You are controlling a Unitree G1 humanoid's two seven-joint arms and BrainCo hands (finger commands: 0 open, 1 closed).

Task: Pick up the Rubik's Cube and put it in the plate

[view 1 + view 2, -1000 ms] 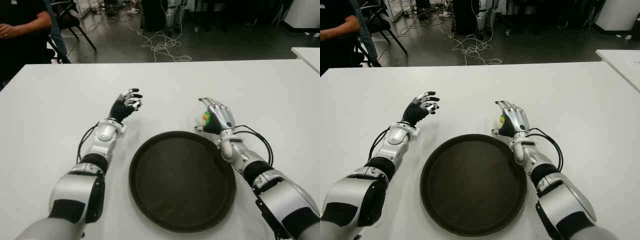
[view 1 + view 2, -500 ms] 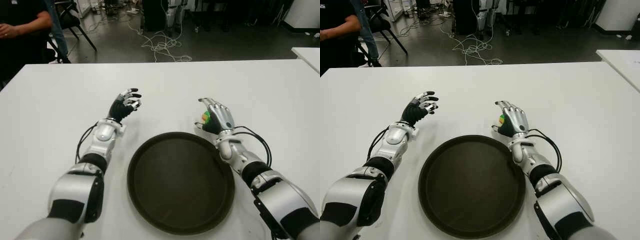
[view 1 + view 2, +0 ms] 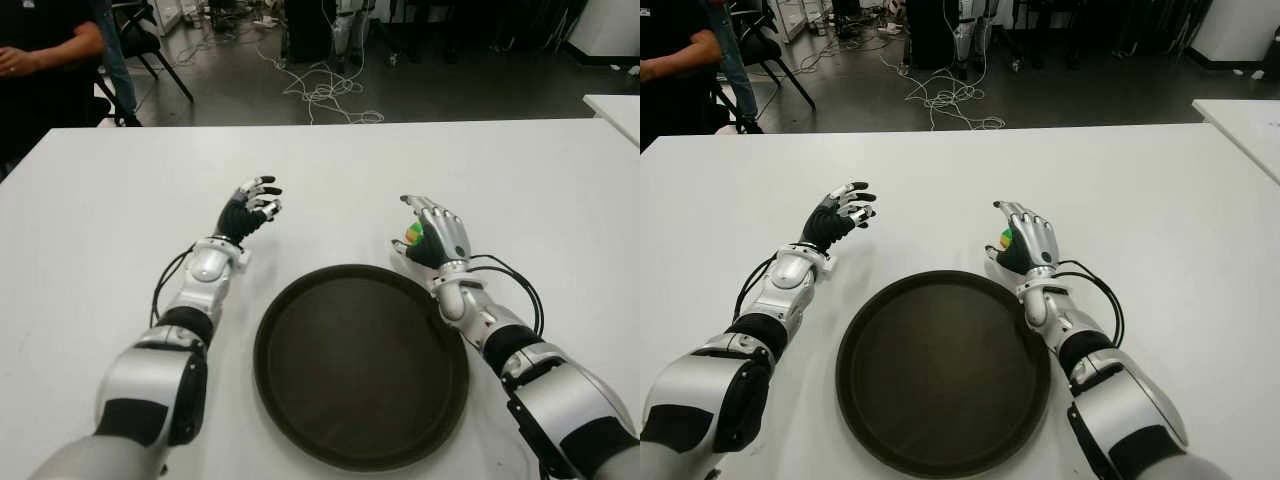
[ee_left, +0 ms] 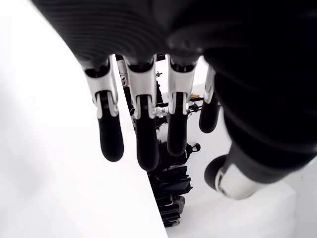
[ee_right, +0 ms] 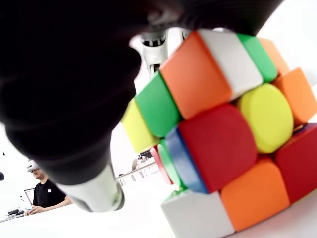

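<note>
While the fingers (image 3: 1025, 222) of the right hand (image 3: 432, 233) curl around the Rubik's Cube (image 5: 223, 129), pinching it against the palm, the cube sits just beyond the far right rim of the plate (image 3: 300, 400) on the white tabletop (image 3: 120, 210). The grasp looks made, so the lift is the step in hand. Next comes raising the cube and carrying it inward over the plate. Beside the plate's far left, the left hand (image 3: 250, 208) shows fingers loosely spread, holding nothing.
</note>
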